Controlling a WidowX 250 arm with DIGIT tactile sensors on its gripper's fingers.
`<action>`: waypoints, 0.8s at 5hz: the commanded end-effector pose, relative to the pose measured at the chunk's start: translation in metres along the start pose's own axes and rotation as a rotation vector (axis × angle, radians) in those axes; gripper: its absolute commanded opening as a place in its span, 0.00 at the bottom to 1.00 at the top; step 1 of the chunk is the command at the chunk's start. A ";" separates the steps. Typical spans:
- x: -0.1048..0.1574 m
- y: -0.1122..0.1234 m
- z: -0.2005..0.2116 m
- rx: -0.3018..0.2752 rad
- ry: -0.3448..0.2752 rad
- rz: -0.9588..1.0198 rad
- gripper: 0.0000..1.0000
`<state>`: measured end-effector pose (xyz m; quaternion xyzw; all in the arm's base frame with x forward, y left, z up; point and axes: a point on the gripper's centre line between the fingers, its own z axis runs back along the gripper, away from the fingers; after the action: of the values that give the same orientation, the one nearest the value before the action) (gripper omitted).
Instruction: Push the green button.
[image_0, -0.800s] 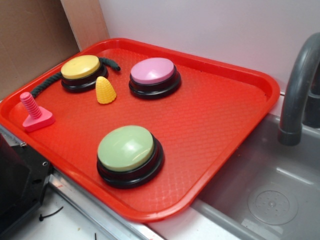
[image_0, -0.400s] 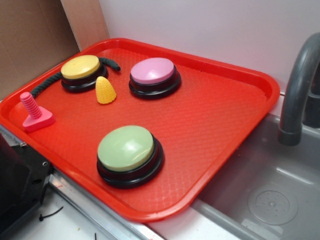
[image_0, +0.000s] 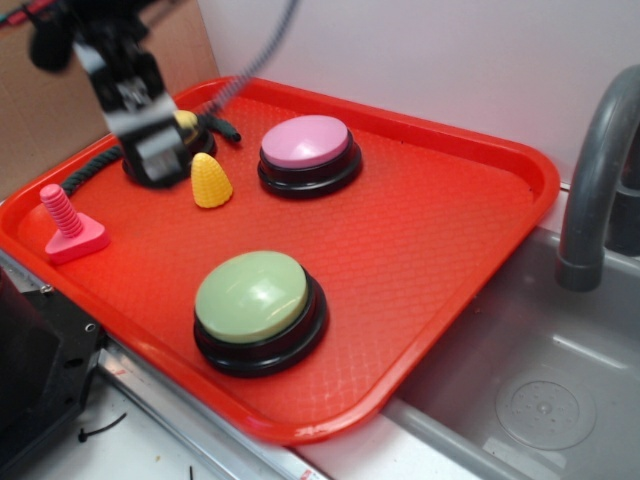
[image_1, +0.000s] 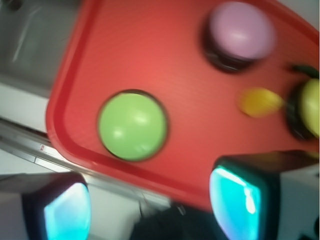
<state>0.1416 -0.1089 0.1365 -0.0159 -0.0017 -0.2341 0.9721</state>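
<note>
I see the green button (image_0: 258, 300) upright on the red tray (image_0: 440, 250), dome up — round, no long axis. Gripper (image_1: 150, 210) fingers spread, empty.

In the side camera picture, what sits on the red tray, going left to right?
Pink screw → gripper over the yellow button → yellow cone → green button → pink button.

I see a pale green button (image_0: 251, 296) on a glossy black base, pink button (image_0: 306, 141), yellow cone (image_0: 210, 181), pink screw (image_0: 66, 224), all on a red, diamond-textured tray (image_0: 440, 230).
</note>
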 end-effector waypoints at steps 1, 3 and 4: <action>0.000 -0.007 0.006 -0.009 -0.041 -0.012 1.00; 0.006 -0.014 -0.030 0.015 -0.058 -0.098 1.00; 0.004 -0.016 -0.051 0.050 -0.070 -0.119 1.00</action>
<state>0.1395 -0.1215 0.0806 0.0058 -0.0268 -0.2904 0.9565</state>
